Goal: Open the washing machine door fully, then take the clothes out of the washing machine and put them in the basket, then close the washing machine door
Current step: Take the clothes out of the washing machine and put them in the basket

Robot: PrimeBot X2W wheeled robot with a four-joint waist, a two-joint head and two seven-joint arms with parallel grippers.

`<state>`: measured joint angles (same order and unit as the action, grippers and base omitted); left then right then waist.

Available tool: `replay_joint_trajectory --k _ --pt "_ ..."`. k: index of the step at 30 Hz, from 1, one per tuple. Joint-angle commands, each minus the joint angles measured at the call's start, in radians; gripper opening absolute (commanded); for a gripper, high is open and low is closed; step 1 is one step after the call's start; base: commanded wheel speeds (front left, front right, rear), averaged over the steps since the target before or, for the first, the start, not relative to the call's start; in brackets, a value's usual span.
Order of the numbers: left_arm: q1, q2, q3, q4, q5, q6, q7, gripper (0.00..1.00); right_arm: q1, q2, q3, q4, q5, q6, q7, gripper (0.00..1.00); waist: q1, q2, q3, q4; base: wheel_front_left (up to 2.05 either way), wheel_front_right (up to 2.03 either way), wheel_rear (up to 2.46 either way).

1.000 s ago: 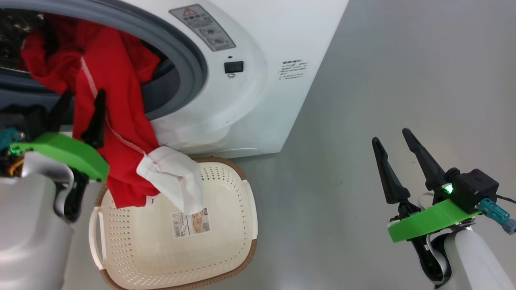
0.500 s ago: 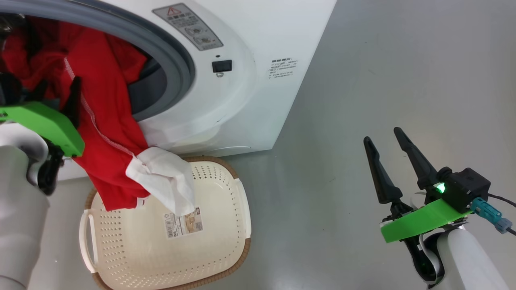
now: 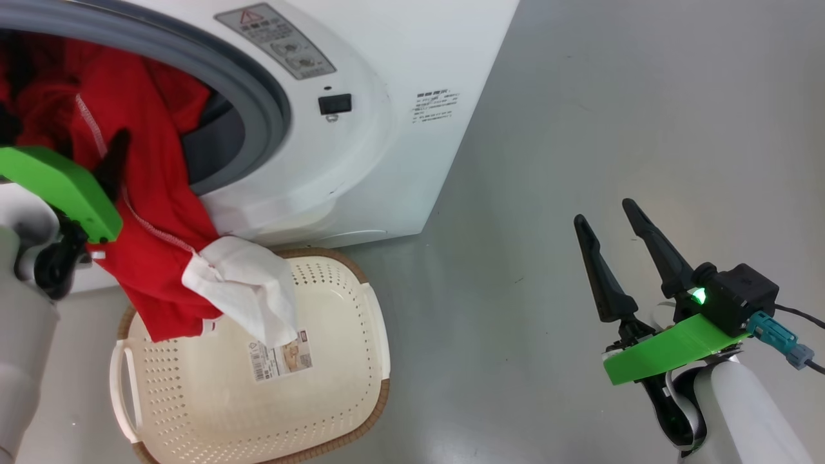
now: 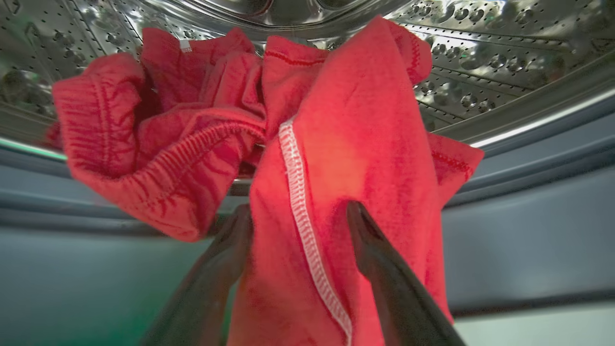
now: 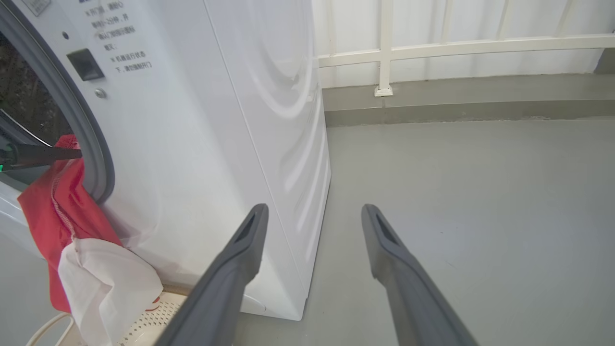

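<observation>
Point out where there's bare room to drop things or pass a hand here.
Free: the near half of the basket, from the paper label to the brown rim, and the grey floor between the washing machine and the right gripper. Crowded: the basket's corner by the machine, where the clothes hang, and the drum mouth around the left gripper.

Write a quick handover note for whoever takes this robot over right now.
Left gripper: open, fingers at the red clothes draped out of the drum; no grip yet.
Right gripper: open, empty, over the floor beside the washing machine.
Clothes: partly in the drum, white end hanging over the basket below the opening.
Done: washing machine door opened.
Left: grip the clothes, move all into the basket, close the door.
</observation>
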<state>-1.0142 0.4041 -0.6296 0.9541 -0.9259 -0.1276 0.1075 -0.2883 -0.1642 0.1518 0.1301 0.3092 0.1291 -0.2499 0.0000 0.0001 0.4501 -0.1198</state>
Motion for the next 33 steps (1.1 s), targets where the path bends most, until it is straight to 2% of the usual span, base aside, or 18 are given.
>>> replay_joint_trajectory --k 1,3,5,6,7,8,15,21,25,28,33 --pt "-0.026 0.057 0.001 -0.031 -0.022 -0.003 0.009 1.0 0.003 -0.005 0.023 -0.023 -0.006 0.002 -0.012 1.0 0.0 -0.0001 0.0 -0.001 0.0 0.0 0.0" --pt "-0.02 0.071 -0.038 -0.052 -0.061 -0.003 0.012 1.0 0.005 -0.006 0.023 -0.024 -0.006 0.002 -0.012 1.0 0.0 -0.0001 -0.001 -0.001 0.0 0.0 0.0" --pt "-0.019 0.078 -0.063 -0.061 -0.081 -0.003 0.008 0.44 0.003 -0.005 0.023 -0.024 -0.006 0.002 -0.012 1.0 0.0 -0.0001 0.0 0.0 0.0 0.0 0.0" --pt "-0.018 0.079 -0.076 -0.066 -0.092 -0.003 0.006 0.19 0.002 -0.005 0.023 -0.024 -0.006 0.002 -0.012 1.0 0.0 -0.0001 0.001 0.001 0.0 0.0 0.0" --pt "-0.018 0.079 -0.076 -0.066 -0.092 -0.003 0.006 0.19 0.002 -0.005 0.023 -0.024 -0.006 0.002 -0.012 1.0 0.0 -0.0001 0.001 0.001 0.0 0.0 0.0" --pt "-0.018 0.081 -0.087 -0.072 -0.103 -0.003 0.001 0.0 0.002 -0.005 0.023 -0.024 -0.007 0.002 -0.012 1.0 0.0 -0.0001 0.001 0.002 0.0 0.0 0.0" --pt "-0.015 0.089 -0.14 -0.105 -0.176 -0.003 -0.091 0.0 0.0 -0.01 0.017 -0.025 -0.009 0.002 -0.012 1.0 0.0 -0.0001 -0.005 0.018 0.0 0.0 0.0" --pt "0.027 0.094 -0.169 -0.15 -0.233 -0.003 -0.231 0.0 0.011 -0.017 0.008 -0.024 -0.01 0.002 -0.012 1.0 0.0 -0.0001 -0.024 0.037 0.0 0.0 0.0" --pt "0.055 0.101 -0.178 -0.169 -0.233 -0.003 -0.34 0.0 0.021 -0.024 0.001 -0.025 -0.01 0.002 -0.012 1.0 0.0 -0.0001 -0.038 0.052 0.0 0.0 0.0" --pt "0.076 0.097 -0.151 -0.186 -0.211 -0.003 -0.366 0.0 0.031 -0.03 -0.006 -0.027 -0.011 0.002 -0.012 1.0 0.0 -0.0001 -0.047 0.069 0.0 0.0 0.0" --pt "0.135 0.076 0.055 -0.285 -0.063 -0.003 -0.369 0.0 0.04 -0.035 -0.013 -0.03 -0.012 0.002 -0.012 1.0 0.0 -0.0001 -0.054 0.095 0.0 0.0 0.0"
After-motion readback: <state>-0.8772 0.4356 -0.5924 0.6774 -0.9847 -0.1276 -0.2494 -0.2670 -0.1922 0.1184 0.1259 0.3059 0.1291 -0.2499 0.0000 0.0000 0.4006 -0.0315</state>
